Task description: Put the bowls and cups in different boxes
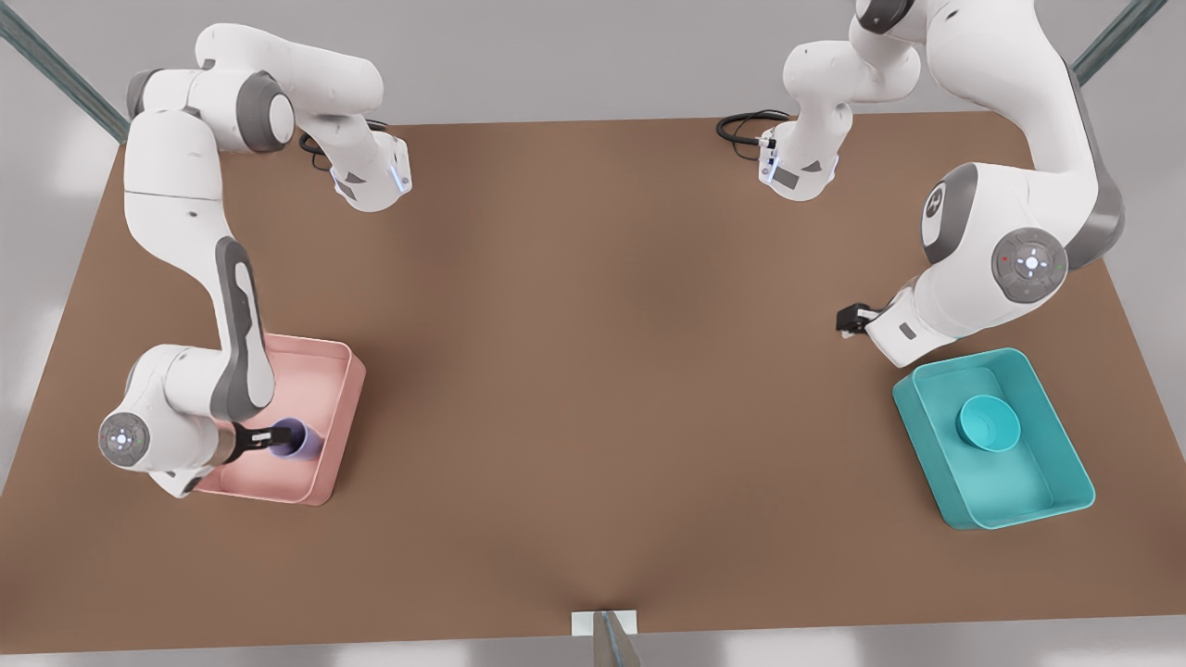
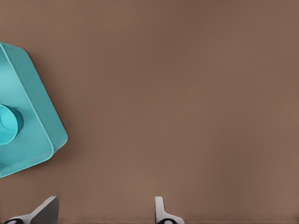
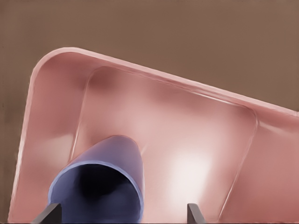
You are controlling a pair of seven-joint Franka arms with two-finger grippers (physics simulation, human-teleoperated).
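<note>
In the front view, my right gripper [image 1: 274, 439] is open at the small lavender tapered cup [image 1: 295, 438] in the pale pink shallow tray [image 1: 341, 387], having released it there. The small round teal bowl [image 1: 988, 423] is sitting in the teal rectangular tray [image 1: 1056, 412].

In the left wrist view, my left gripper [image 2: 105, 213] is waiting spread and empty near that tray.

In the right wrist view, the cup is resting on the pink floor.

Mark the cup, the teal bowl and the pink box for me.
cup [image 1: 295, 438], front view, on its rim
teal bowl [image 1: 988, 423], front view, inside its hollow
pink box [image 1: 324, 371], front view, on its bare floor
</note>
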